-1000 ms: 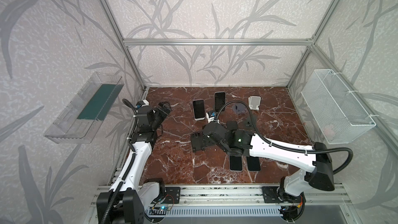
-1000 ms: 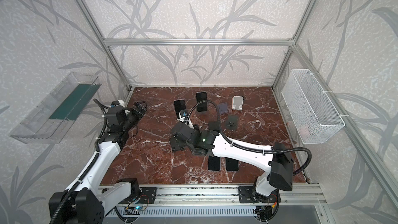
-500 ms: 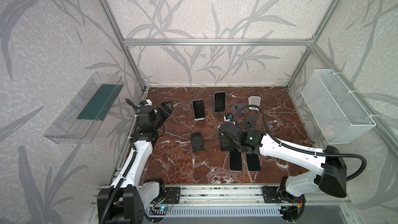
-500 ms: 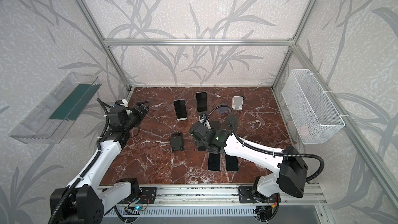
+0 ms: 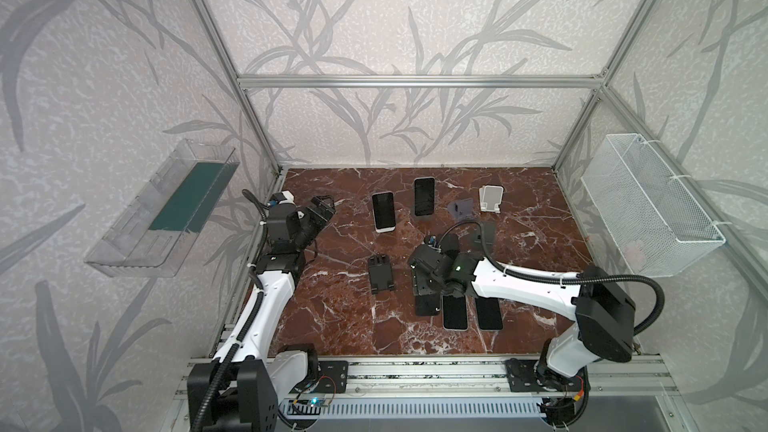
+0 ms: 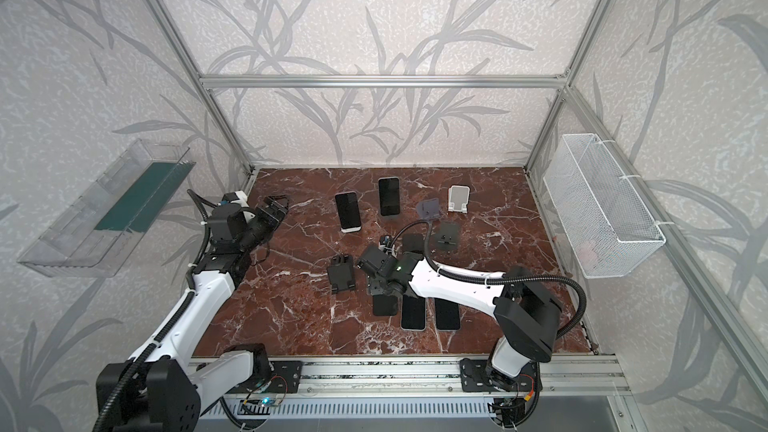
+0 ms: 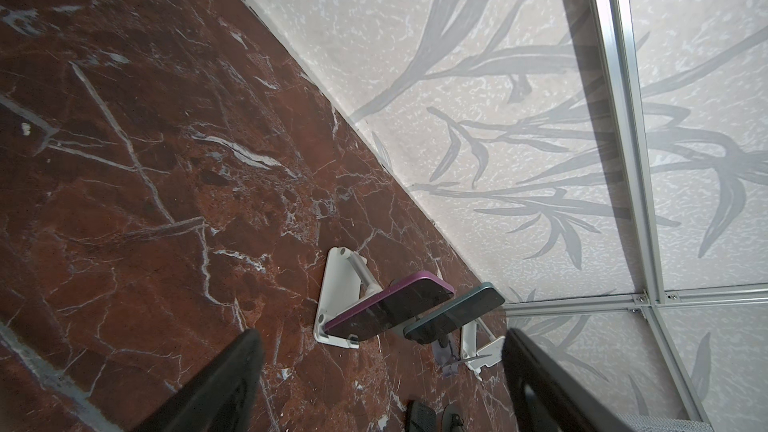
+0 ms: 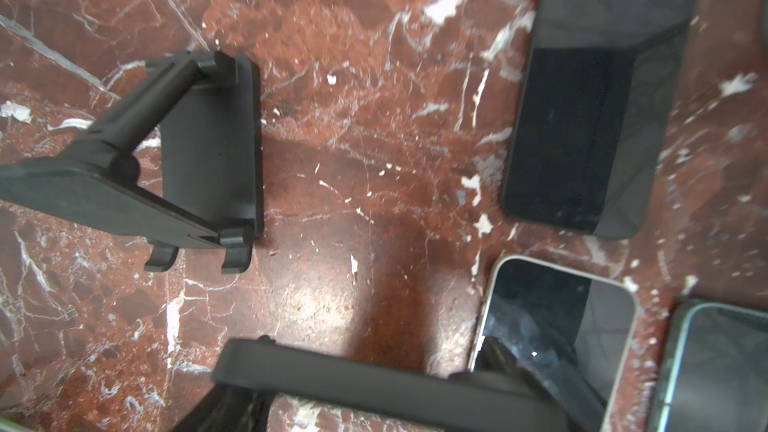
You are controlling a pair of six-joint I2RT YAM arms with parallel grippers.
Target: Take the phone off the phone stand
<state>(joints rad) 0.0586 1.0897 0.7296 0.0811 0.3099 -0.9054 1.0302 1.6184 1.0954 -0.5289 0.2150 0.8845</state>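
Carried off the phone stand (image 5: 380,274) and across toward the front since a second ago, in the right gripper (image 5: 424,281): the phone (image 8: 374,382), a thin matte-black slab seen edge-on, pinched in its jaws low over the marble table (image 5: 332,326). Right arm stretched long and low, wrist bent down. Stand left bare: black plastic, hinged plate tilted over a flat base. Just beside the grip, a row of flat glossy phones (image 5: 455,311), one pale-rimmed. Left gripper (image 5: 323,209) raised at the left rear, elbow folded, jaws spread wide, nothing between them
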